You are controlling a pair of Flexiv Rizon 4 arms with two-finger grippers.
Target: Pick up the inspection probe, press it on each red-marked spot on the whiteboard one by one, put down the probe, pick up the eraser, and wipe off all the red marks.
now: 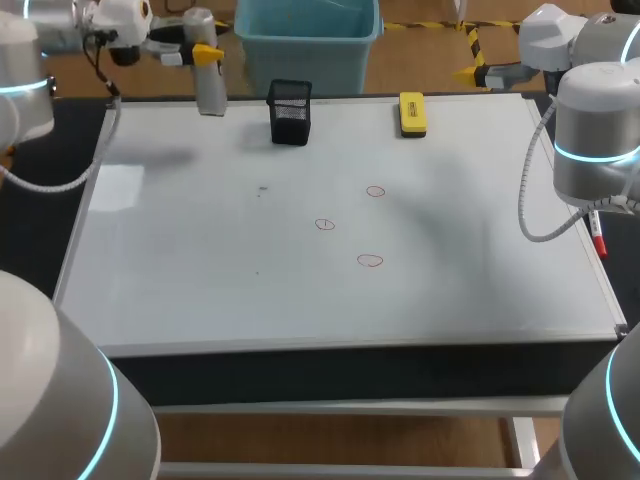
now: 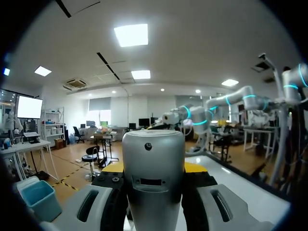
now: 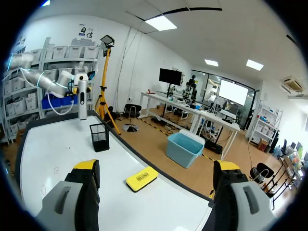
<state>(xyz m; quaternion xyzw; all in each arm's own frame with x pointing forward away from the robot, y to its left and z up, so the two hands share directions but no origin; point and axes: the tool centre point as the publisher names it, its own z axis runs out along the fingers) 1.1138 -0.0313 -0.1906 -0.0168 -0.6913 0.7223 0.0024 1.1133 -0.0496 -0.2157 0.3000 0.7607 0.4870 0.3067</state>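
My left gripper [image 1: 205,52] is shut on the inspection probe [image 1: 209,80], a silver cylinder hanging upright over the whiteboard's [image 1: 200,250] far left corner. In the left wrist view the probe [image 2: 153,178] fills the space between the yellow-tipped fingers [image 2: 195,167]. Three small red circles [image 1: 375,191] [image 1: 325,224] [image 1: 370,261] are drawn mid-board. The yellow eraser [image 1: 412,113] lies at the far edge, right of centre. My right gripper [image 1: 480,72] is open and empty, raised past the far right corner. In the right wrist view the eraser [image 3: 142,178] lies ahead of it.
A black mesh pen holder [image 1: 290,112] stands on the board's far edge between the probe and the eraser, also seen in the right wrist view [image 3: 99,136]. A red marker [image 1: 598,238] lies off the board's right edge under my right arm.
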